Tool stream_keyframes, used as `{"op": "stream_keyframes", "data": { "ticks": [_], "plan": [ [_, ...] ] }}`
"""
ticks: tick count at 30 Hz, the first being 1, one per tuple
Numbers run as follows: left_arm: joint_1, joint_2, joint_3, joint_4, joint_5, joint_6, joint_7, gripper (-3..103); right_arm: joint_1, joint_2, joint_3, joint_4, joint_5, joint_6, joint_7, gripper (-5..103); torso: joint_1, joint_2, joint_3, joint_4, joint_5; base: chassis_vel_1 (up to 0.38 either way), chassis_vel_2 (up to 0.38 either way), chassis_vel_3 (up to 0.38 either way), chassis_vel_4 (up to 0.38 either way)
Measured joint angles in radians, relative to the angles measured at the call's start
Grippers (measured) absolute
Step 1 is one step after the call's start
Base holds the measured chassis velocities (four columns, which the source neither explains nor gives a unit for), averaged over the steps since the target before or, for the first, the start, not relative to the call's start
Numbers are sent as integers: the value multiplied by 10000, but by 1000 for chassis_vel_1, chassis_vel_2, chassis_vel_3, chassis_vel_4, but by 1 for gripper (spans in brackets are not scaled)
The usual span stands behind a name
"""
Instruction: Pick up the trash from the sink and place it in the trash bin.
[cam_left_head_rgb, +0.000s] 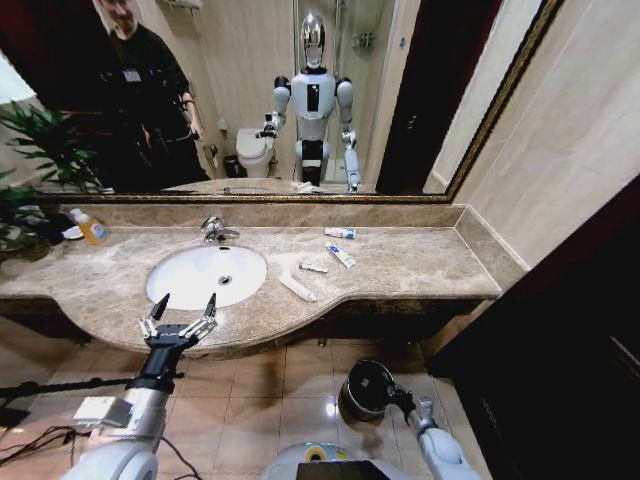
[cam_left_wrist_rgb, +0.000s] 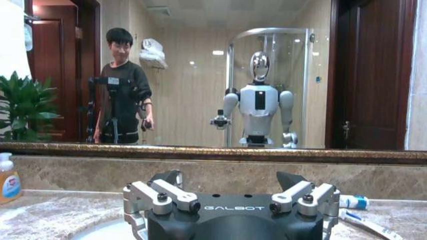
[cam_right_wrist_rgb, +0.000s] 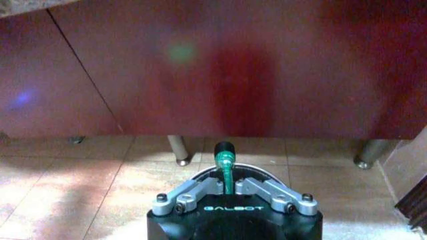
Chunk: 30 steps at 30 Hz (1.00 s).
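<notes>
Counter: brown marble top (cam_left_head_rgb: 420, 265), white sink (cam_left_head_rgb: 205, 275) set in it just ahead of the left gripper (cam_left_head_rgb: 180, 312), whose fingers are spread.
On counter, right of gripper: long packet (cam_left_head_rgb: 296, 288) nearest, by the sink rim; small tube (cam_left_head_rgb: 313, 267) beyond it; two blue-print tubes (cam_left_head_rgb: 340, 254) (cam_left_head_rgb: 340, 233) farther back.
On counter, left of gripper: soap bottle (cam_left_head_rgb: 92, 229) near the mirror.
Floor: tan tiles (cam_left_head_rgb: 260, 385); bin (cam_left_head_rgb: 365, 390) stands there, under the right gripper (cam_right_wrist_rgb: 227, 187), pinched on a green stick (cam_right_wrist_rgb: 224, 162).

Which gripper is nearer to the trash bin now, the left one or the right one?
The right. The right gripper is directly over the trash bin on the floor. The left gripper is up at the counter's front edge, before the sink.
</notes>
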Motion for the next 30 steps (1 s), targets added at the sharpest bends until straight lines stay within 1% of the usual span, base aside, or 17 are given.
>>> {"op": "stream_keyframes", "data": {
  "ticks": [8, 14, 16, 18, 22, 23, 25, 27, 30],
  "plan": [
    [0, 0, 0, 0, 0, 0, 0, 100, 304, 429, 13, -477, -477, 203, 84, 4, 0, 0, 0, 1, 2, 0, 0, 0, 0],
    [0, 0, 0, 0, 0, 0, 0, 100, 398, 488, 34, -613, -703, 217, 220, 3, 0, 0, 0, 0, 1, 0, 0, 0, 0],
    [0, 0, 0, 0, 0, 0, 0, 100, 385, 500, 44, -580, -733, 80, 255, 13, 0, 0, 0, 1, 1, 0, 0, 0, 0],
    [0, 0, 0, 0, 0, 0, 0, 100, 367, 501, 44, -554, -739, 31, 255, 13, 0, 0, 0, 0, 1, 0, 0, 0, 0],
    [0, 0, 0, 0, 0, 0, 0, 100, 339, 513, 44, -540, -790, 3, 254, 35, 0, 0, 0, 0, 1, 0, 0, 0, 0],
    [0, 0, 0, 0, 0, 0, 0, 100, 339, 513, 44, -540, -790, 3, 254, 35, 0, 0, 0, 0, 1, 0, 0, 0, 0],
    [0, 0, -1, 0, 0, 0, 0, 100, 338, 506, 42, -504, -792, 3, 256, 45, 0, 0, 0, 0, 1, 0, 0, 0, 0],
    [0, 0, 0, 0, 0, 0, 0, 100, 338, 498, 41, -492, -793, 3, 256, 45, 0, 0, 0, 1, 1, 0, 0, 0, 0],
    [0, 0, 0, 0, 0, -1, 0, 100, 337, 473, 40, -480, -793, 6, 256, 61, 0, 0, 0, 0, 2, 0, 0, 0, 0]
  ]
}}
